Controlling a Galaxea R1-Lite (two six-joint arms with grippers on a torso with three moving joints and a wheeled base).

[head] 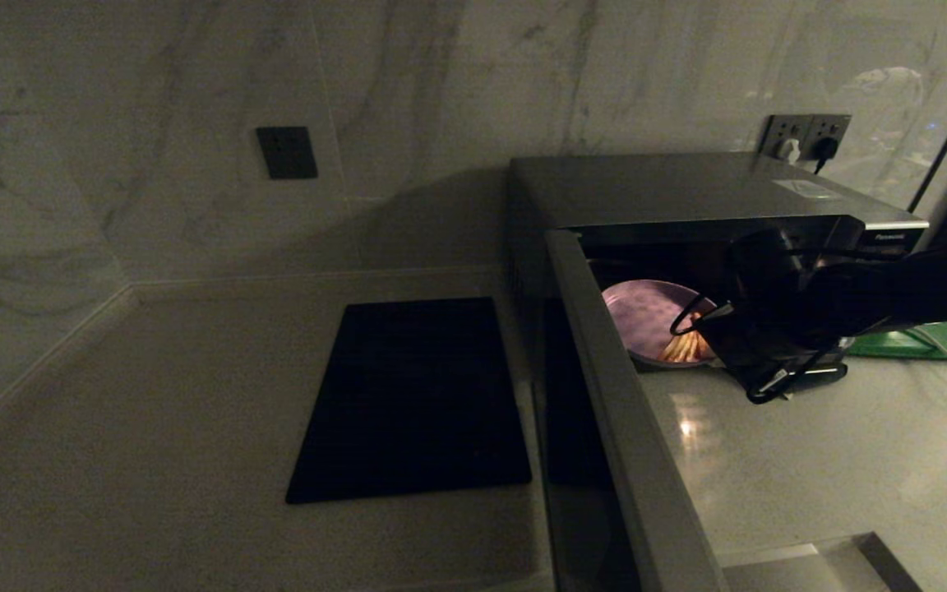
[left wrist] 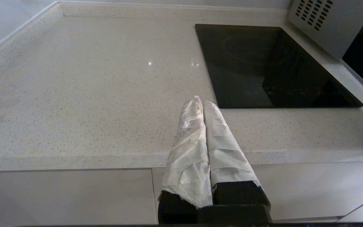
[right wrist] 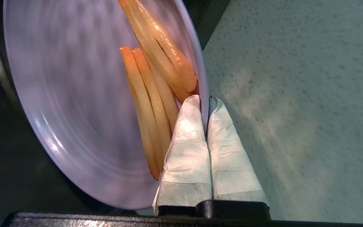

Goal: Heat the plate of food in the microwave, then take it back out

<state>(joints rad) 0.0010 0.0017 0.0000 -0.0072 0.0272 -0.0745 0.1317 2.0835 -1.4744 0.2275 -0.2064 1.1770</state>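
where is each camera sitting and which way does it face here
Head view: on the robot's head, looking forward and down at the countertop, the open microwave and the plate of food; the right arm reaches in.
Left wrist view: behind the left gripper, jaws shut, facing the black slab.
Right wrist view: behind the right gripper, jaws shut on the plate's rim.
Shared: head and right wrist views both show the plate; head and left wrist views both show the slab.

head high over counter (head: 769,460); wrists close, low.
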